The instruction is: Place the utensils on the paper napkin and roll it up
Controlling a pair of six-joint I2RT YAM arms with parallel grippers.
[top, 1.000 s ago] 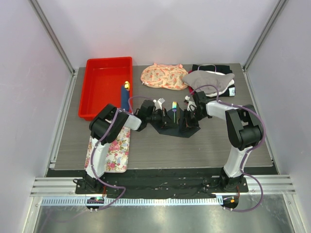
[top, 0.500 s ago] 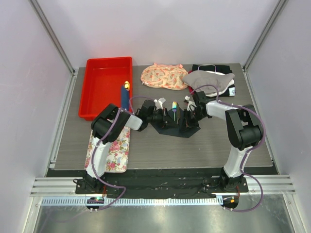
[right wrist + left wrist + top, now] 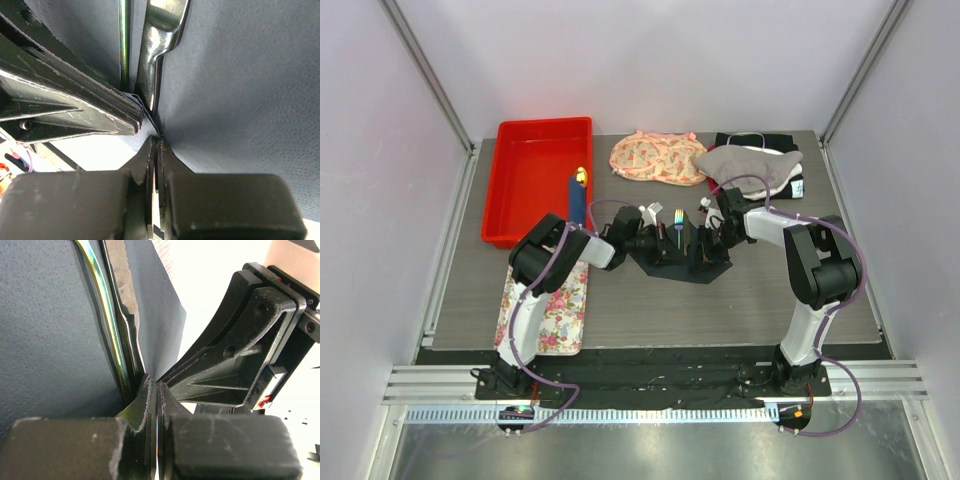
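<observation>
You're pinching the napkin (image 3: 240, 100) by its edges with the left gripper (image 3: 156, 387) and right gripper (image 3: 155, 145), with the fork (image 3: 678, 220) and knife (image 3: 161, 40) lying between them. Only the wrist cameras are showing that pinch.

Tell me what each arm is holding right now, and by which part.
Both hold the paper napkin. Left gripper: jaws shut on its raised edge beside the utensils. Right gripper: jaws shut on the napkin's edge too, close by.

Overhead; wrist close-ups, likely shared napkin (image 3: 50, 340)
</observation>
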